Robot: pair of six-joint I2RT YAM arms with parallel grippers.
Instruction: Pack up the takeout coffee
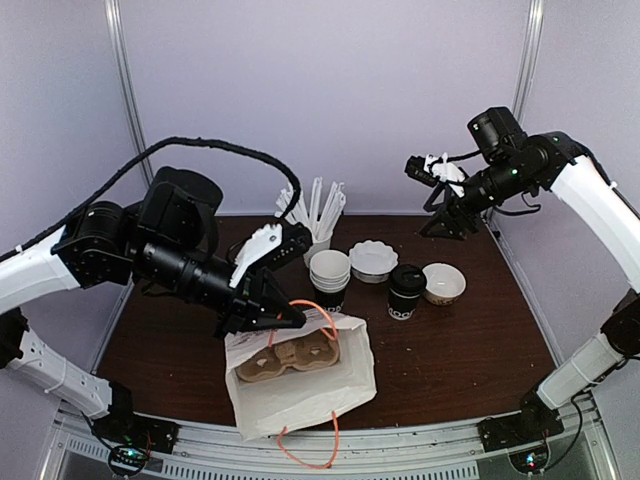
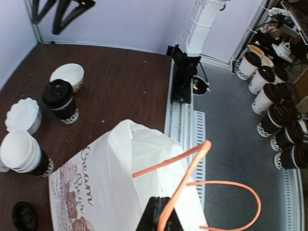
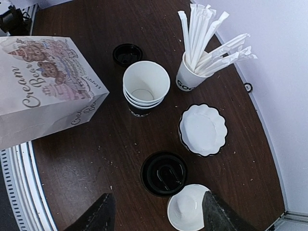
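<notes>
Paper bag point(image 1: 300, 385) marked "Cream Bear": left gripper point(image 1: 285, 315) pinched shut on its orange handle point(image 1: 320, 310).
Coffee point(image 1: 406, 292) stands on table point(image 1: 480, 340), just beside bowl point(image 1: 443, 283), outside bag; right gripper point(image 1: 447, 225) spread above it, empty.

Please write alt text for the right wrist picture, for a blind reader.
A lidded black coffee cup stands on a dark table, seen from above, under the open right gripper. Around it: a cream bowl, stacked cups, straws, a printed paper bag.

Beneath the right claw point(image 3: 158, 196): one takeout coffee point(image 3: 163, 173), one cream bowl point(image 3: 188, 208), one scalloped dish point(image 3: 203, 130), one cup stack point(image 3: 146, 86), one straw cup point(image 3: 190, 77), one loose lid point(image 3: 127, 54), one paper bag point(image 3: 43, 91).
</notes>
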